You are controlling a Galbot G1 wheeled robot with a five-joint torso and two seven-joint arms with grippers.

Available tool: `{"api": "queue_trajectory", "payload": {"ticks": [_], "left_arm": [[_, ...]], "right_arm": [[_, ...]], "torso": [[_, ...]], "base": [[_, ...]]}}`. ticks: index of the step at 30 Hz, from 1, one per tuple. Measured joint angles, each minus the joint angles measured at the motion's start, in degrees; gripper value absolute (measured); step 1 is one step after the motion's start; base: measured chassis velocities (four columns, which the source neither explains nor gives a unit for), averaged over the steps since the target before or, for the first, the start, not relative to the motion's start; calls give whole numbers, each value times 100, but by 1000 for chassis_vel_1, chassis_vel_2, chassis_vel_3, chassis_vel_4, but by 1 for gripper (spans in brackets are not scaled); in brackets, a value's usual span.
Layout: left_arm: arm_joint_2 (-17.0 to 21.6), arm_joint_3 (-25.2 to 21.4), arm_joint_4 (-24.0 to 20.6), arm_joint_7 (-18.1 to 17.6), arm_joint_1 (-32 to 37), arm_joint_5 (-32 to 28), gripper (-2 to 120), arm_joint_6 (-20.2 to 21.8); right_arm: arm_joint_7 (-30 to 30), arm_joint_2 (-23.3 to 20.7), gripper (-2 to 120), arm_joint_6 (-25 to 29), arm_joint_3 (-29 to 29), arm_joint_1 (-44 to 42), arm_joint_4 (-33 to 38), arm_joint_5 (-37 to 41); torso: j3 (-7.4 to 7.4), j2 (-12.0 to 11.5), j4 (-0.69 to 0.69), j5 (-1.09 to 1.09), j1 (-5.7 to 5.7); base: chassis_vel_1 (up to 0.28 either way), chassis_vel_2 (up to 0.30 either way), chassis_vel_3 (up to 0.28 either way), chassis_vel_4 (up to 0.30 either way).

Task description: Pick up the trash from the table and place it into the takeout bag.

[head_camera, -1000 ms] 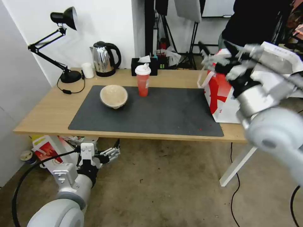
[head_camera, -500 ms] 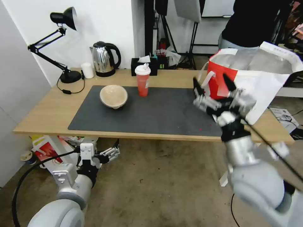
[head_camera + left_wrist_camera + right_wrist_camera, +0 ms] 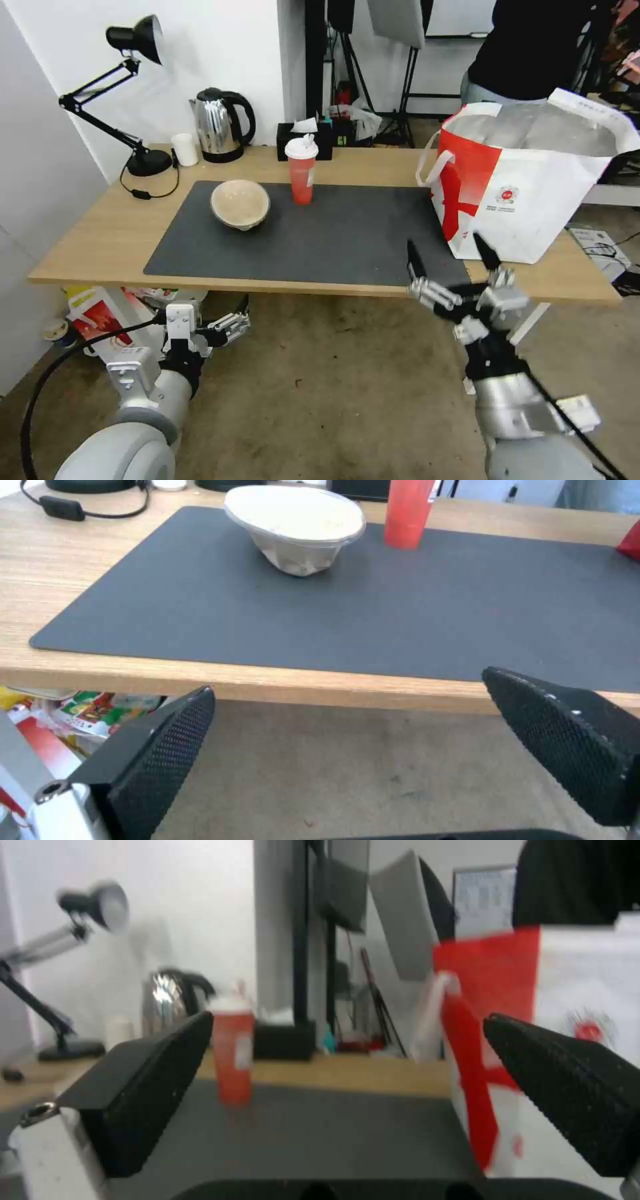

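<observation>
A tan bowl point(image 3: 241, 203) point(image 3: 297, 522) lies tilted on the dark grey mat point(image 3: 347, 233) of the table point(image 3: 100, 240). Behind it a red cup point(image 3: 302, 170) point(image 3: 408, 512) point(image 3: 232, 1060) with a white lid stands upright. The takeout bag point(image 3: 533, 187) point(image 3: 567, 1015) stands open on the table's right end, showing its silvery lining. My right gripper point(image 3: 443, 240) point(image 3: 348, 1019) hangs open and empty in front of the table's front edge, left of the bag. My left gripper point(image 3: 230, 327) point(image 3: 347, 682) is open and low, below the front edge, facing the bowl.
Along the back of the table stand a black desk lamp point(image 3: 133, 40), a steel kettle point(image 3: 220, 123), a small white cup point(image 3: 185, 148) and a black tissue box point(image 3: 307, 137). A white-and-red carton point(image 3: 100, 317) lies under the table. Tripods stand behind.
My right arm has dropped from up beside the bag's mouth to above and in front of the table edge, its gripper still open. The left arm has barely moved.
</observation>
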Motion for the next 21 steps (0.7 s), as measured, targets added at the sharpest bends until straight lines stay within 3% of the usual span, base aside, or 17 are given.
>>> {"api": "queue_trajectory", "payload": {"ticks": [12, 21], "left_arm": [[24, -22, 0, 12, -5, -7, 100, -29], [29, -26, 0, 16, -9, -13, 100, -68]], "right_arm": [[882, -77, 100, -511, -116, -386, -40, 197], [1186, -99, 100, -760, -118, -550, 85, 570]], "torso": [[1, -1, 0, 0, 0], [0, -1, -1, 0, 0]], "base": [[0, 0, 0, 0], [0, 0, 0, 0]]}}
